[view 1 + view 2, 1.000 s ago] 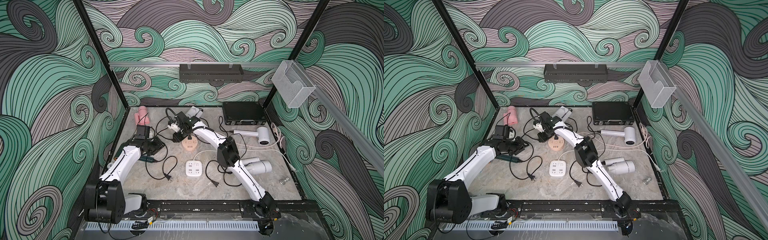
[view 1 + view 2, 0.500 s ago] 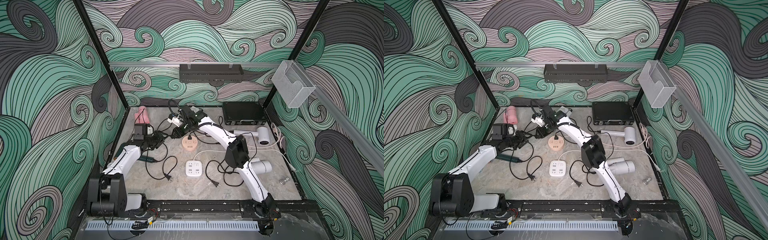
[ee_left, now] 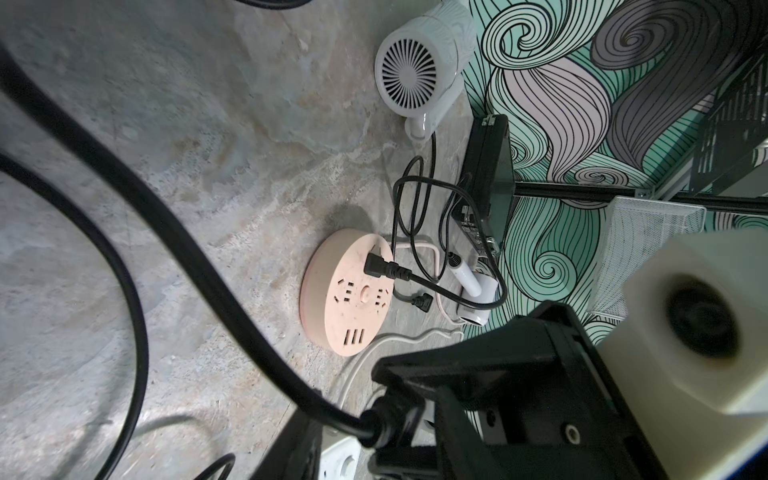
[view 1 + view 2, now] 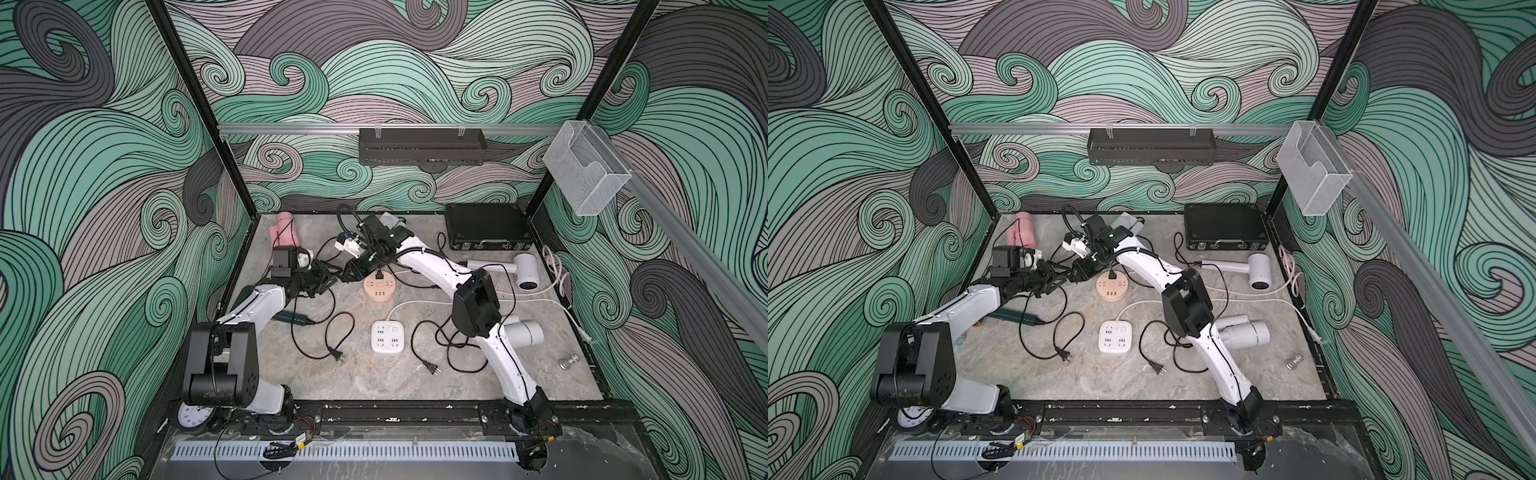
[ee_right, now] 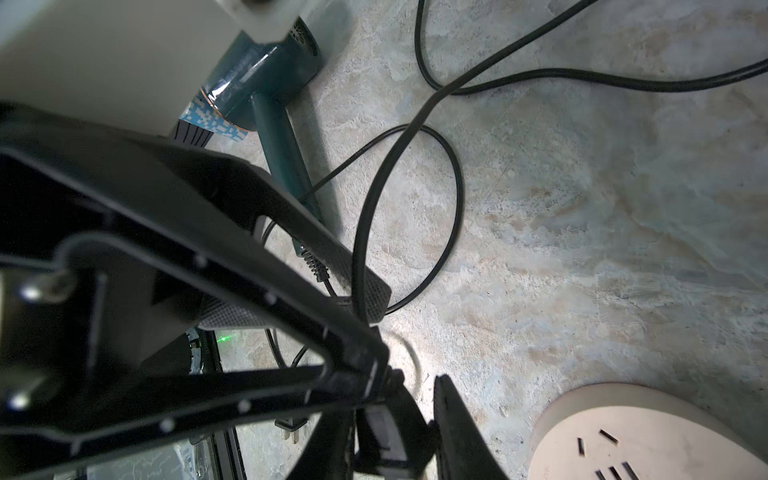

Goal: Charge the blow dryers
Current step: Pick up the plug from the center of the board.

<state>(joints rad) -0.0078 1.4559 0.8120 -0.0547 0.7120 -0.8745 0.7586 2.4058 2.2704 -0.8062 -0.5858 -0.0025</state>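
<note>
Left fingers (image 5: 328, 249) have reached in, spread, to the right fingers (image 5: 453, 419) pinching a plug (image 3: 376, 426) beside the peach hub (image 4: 380, 293).

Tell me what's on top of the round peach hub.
One black plug sits in a socket of the peach hub; its other slots are empty. The left wrist view shows its top uncovered.
</note>
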